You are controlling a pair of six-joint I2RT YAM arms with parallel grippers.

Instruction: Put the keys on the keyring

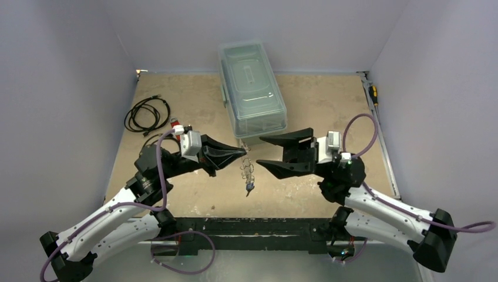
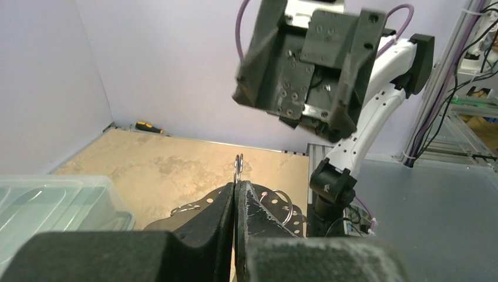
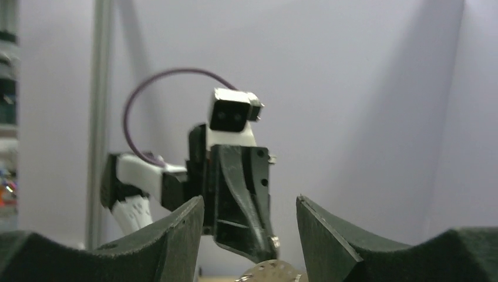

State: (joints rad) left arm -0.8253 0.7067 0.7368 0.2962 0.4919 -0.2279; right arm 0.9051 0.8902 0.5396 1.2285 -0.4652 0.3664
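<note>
One key (image 1: 249, 189) is seemingly hanging on the keyring (image 1: 246, 169) already; left tool (image 1: 241, 153) is pinching it, right tool (image 1: 260, 151) is gaping empty.

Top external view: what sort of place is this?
Most likely a robotics lab test cell: a tan tabletop boxed in by plain walls, two robot arms bolted at its near edge, and, in the left wrist view, metal racking hung with cables.
</note>
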